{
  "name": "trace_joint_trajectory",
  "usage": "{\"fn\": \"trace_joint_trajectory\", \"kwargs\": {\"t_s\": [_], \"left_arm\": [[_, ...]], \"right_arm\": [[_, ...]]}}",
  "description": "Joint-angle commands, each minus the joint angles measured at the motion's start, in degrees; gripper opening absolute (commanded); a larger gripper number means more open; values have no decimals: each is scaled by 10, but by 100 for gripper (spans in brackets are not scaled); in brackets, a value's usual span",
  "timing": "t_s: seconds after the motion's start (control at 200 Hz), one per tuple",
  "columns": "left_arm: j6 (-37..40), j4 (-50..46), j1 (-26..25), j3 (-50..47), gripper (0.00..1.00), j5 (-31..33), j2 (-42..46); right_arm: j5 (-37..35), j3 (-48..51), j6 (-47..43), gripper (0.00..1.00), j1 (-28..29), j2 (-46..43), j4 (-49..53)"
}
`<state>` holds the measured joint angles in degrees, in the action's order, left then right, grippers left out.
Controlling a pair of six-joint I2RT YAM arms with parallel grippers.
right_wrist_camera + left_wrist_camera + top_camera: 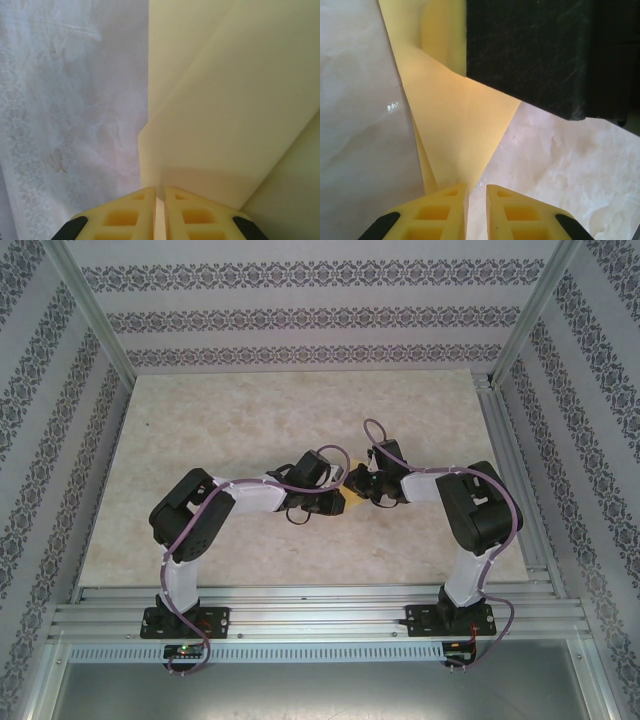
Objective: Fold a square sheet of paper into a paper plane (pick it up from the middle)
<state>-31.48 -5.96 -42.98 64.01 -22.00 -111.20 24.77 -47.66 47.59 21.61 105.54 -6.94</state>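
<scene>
The right claw (160,190) sits slightly open over the paper (225,125), the left claw (476,187) sits barely ajar at its tip, hold unclear, so pulling apart could tear or unfold it.

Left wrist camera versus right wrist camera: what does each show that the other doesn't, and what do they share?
Left wrist: the paper narrowing to a point between the left gripper's fingers, and a black arm part over it. Right wrist: broad overlapping paper layers running into the right gripper. Both: yellow paper meeting yellow fingertips, and the marbled table.
</scene>
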Motion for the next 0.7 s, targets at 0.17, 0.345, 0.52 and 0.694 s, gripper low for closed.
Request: {"fn": "trace_joint_trajectory", "kwargs": {"t_s": [0.17,0.345,0.52,0.694], "left_arm": [[19,-29,-18,20,19,-20,-1],[15,-38,-19,20,19,24,0],[-4,-1,-19,8,18,39,16],[-6,9,-18,2,19,58,34]], "right_arm": [[-45,10,2,13,0,52,56],[-46,9,1,13,0,55,61],[-48,10,-3,13,1,56,67],[-50,12,-4,13,0,56,66]]}}
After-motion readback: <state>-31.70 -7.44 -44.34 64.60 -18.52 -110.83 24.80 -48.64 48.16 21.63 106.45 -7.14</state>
